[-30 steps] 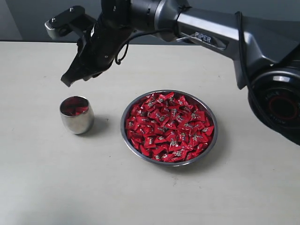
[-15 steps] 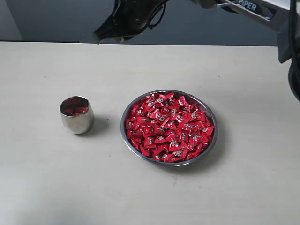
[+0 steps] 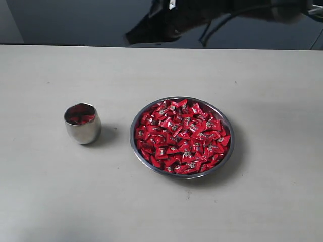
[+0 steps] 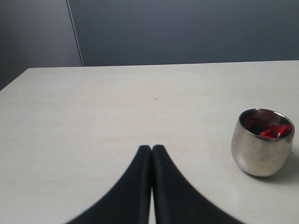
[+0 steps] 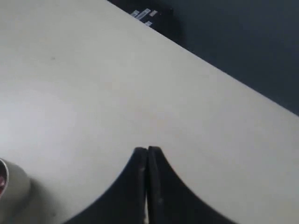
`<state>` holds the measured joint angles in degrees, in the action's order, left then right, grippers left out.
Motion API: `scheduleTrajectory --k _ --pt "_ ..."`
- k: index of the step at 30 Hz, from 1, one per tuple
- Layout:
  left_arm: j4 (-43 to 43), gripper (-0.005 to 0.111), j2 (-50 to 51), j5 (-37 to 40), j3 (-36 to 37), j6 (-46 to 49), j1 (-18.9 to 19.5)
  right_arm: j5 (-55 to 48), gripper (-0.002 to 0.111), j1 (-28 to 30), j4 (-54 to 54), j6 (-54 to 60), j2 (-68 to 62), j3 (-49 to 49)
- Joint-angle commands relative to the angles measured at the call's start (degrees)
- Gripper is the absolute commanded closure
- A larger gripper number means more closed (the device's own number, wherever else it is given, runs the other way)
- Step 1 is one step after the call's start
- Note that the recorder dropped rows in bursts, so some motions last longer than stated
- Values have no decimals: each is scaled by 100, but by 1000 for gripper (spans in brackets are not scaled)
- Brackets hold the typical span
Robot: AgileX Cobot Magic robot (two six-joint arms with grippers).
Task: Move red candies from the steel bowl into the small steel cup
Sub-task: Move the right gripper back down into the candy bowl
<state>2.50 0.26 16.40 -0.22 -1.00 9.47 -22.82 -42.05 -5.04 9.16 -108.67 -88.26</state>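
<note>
The steel bowl (image 3: pixel 224 157) sits mid-table, heaped with red candies (image 3: pixel 182 136). To its left stands the small steel cup (image 3: pixel 83 124) with a few red candies (image 3: pixel 81 117) inside. The left wrist view shows that cup (image 4: pixel 261 144) and its candies (image 4: pixel 273 130) off to the side of my left gripper (image 4: pixel 152 148), which is shut and empty over bare table. My right gripper (image 3: pixel 132 37) hangs blurred and high at the far table edge; in its wrist view this gripper (image 5: pixel 147 150) is shut with nothing held, and the cup's rim (image 5: pixel 11 179) shows at the frame edge.
The pale table (image 3: pixel 50 201) lies bare around the cup and bowl. A dark wall (image 3: pixel 60 20) rises behind the far edge. The right arm (image 3: pixel 242 12) crosses the top of the exterior view.
The right arm has lifted from just above the cup and swung up and to the right, toward the far edge. Cup, bowl and candies have not moved.
</note>
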Motion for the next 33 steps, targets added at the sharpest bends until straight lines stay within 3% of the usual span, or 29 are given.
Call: scheduleTrajectory --k 1,11,15,23,27,29,33 --pt "7 106 -26 -10 22 -15 4 564 109 434 51 -32 578 1175" --pt "7 106 -26 -10 22 -15 4 900 109 1398 135 -32 1391 2859" --pt "7 106 -26 -10 22 -15 4 581 109 1543 504 214 1306 2897" --pt "7 106 -26 -10 22 -15 4 26 109 1429 601 1949 866 2622" --pt "7 106 -26 -10 22 -15 4 -1097 109 1429 601 2548 265 1739" --pt "7 106 -26 -10 22 -15 4 -2295 109 1402 504 3097 -17 1126" --pt "7 106 -26 -10 22 -15 4 -4242 109 1402 -865 5465 -429 13"
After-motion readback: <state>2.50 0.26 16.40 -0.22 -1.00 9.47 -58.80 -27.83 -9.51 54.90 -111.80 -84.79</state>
